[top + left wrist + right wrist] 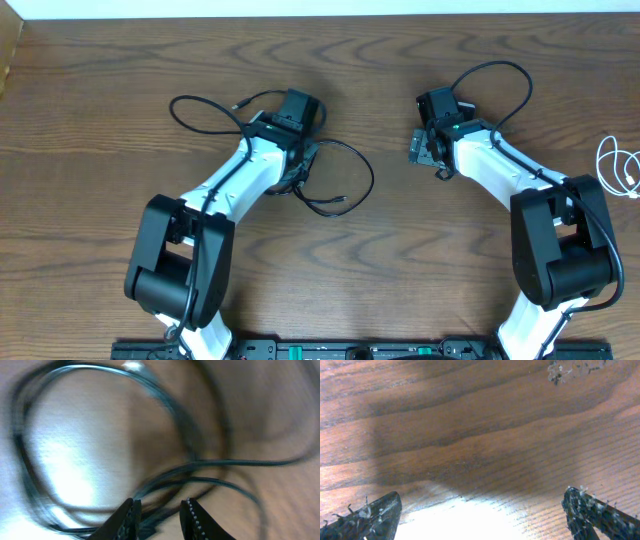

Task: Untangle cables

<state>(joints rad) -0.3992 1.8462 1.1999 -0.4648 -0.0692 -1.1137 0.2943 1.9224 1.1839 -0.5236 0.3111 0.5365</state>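
Black cable (205,99) loops left of tabletop (400,290) centre, strands seemingly between the slightly parted fingers of the left gripper (160,504). White cable (622,170) lies at the right edge, past the wide-spread right gripper (481,494).

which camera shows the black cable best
The overhead view: the black cable shows nearly in full there, both loops and plug ends, and sharp. The left wrist view catches only blurred strands of it up close. The right wrist view shows none of it.
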